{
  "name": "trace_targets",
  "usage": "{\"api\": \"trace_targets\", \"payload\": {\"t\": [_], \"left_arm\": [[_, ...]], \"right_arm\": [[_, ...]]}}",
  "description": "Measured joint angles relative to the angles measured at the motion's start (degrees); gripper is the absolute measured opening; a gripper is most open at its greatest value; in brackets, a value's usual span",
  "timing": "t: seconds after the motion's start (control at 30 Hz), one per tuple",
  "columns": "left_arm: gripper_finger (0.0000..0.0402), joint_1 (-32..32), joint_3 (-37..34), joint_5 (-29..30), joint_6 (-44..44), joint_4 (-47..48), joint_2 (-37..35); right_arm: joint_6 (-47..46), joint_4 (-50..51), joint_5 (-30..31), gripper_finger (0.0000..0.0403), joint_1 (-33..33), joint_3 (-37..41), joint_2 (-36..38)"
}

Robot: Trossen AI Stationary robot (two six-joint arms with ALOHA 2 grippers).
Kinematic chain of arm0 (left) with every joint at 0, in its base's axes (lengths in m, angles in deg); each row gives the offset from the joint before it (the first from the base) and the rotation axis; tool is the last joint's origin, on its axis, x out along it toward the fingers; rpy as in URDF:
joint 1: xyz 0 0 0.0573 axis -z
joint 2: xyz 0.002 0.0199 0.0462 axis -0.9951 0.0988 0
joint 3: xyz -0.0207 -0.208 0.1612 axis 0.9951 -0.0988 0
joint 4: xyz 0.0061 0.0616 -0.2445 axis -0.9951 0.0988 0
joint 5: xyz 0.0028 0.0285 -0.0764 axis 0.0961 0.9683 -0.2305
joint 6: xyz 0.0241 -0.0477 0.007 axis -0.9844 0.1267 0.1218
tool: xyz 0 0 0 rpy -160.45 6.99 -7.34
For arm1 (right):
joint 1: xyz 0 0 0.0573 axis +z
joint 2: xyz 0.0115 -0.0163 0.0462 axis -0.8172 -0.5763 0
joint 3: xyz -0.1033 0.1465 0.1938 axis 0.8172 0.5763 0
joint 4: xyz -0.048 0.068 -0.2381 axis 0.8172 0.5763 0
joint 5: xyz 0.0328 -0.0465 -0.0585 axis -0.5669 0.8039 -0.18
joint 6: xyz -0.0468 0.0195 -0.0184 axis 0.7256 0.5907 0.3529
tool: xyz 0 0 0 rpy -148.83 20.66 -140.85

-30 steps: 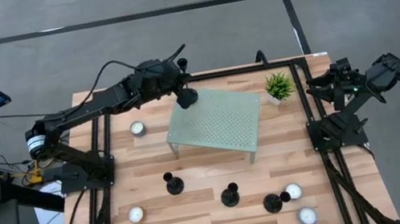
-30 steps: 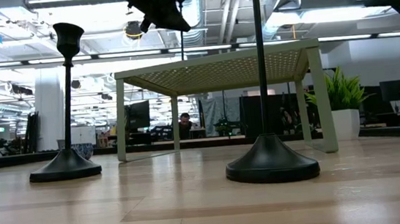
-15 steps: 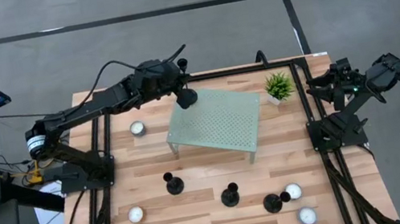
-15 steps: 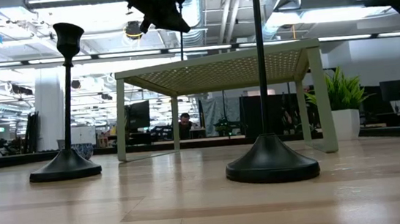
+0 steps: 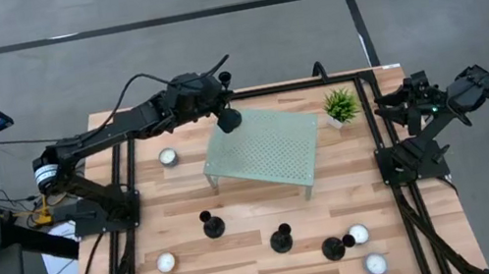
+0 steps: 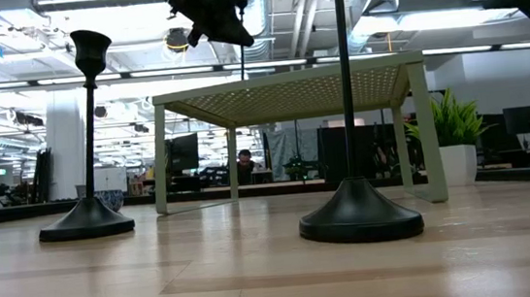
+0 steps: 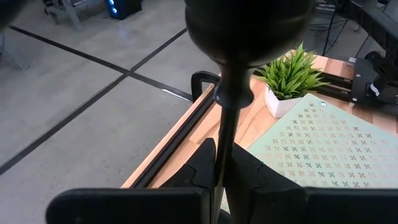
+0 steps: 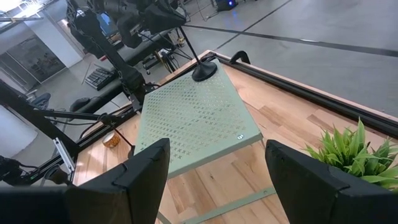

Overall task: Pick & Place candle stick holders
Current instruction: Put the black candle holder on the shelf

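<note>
My left gripper (image 5: pixel 218 102) is shut on a tall black candle stick holder (image 8: pixel 204 70) at the far left corner of the pale green perforated shelf (image 5: pixel 262 154). The holder's disc base (image 5: pixel 230 119) rests on the shelf. Three more black holders (image 5: pixel 212 226) (image 5: pixel 282 240) (image 5: pixel 333 248) stand on their disc bases on the wooden table, toward its near side. My right gripper (image 8: pixel 227 180) waits open at the table's right edge, with nothing between its fingers. My left gripper pinches the holder's thin stem (image 7: pixel 224 140) between its two fingers (image 7: pixel 204 167), a little below the top cup (image 7: pixel 249 25). The fingers come slanting down from the table's left and lie across the stem. The holder's base is hidden in the left wrist view.
White tealights lie on the table (image 5: pixel 168 157) (image 5: pixel 166 263) (image 5: pixel 358 234) (image 5: pixel 375 263). A small green potted plant (image 5: pixel 341 106) stands by the shelf's far right corner. A black frame rail (image 5: pixel 127 206) runs along each side of the table.
</note>
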Motion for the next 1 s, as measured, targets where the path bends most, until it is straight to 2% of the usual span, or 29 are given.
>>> {"api": "trace_targets", "payload": {"t": [0.23,0.5,0.67,0.83,1.0], "left_arm": [[0.0022,0.0,0.0,0.0,-0.1,0.1,0.0],[0.0064,0.0,-0.1,0.7,-1.0,0.5,0.0],[0.0116,0.1,-0.1,-1.3,-3.4,0.4,0.0],[0.0189,0.1,-0.1,-3.5,-3.4,0.5,0.0],[0.0253,0.1,-0.1,-1.9,-3.4,3.4,-0.7]], "right_arm": [[0.0,0.0,0.0,0.0256,0.0,0.0,0.0],[0.0,0.0,-0.1,0.0256,0.0,0.0,0.0],[0.0,0.0,-0.1,0.0256,0.0,0.0,0.0],[0.0,0.0,-0.1,0.0256,0.0,0.0,0.0],[0.0,0.0,-0.1,0.0256,0.0,0.0,0.0]]}}
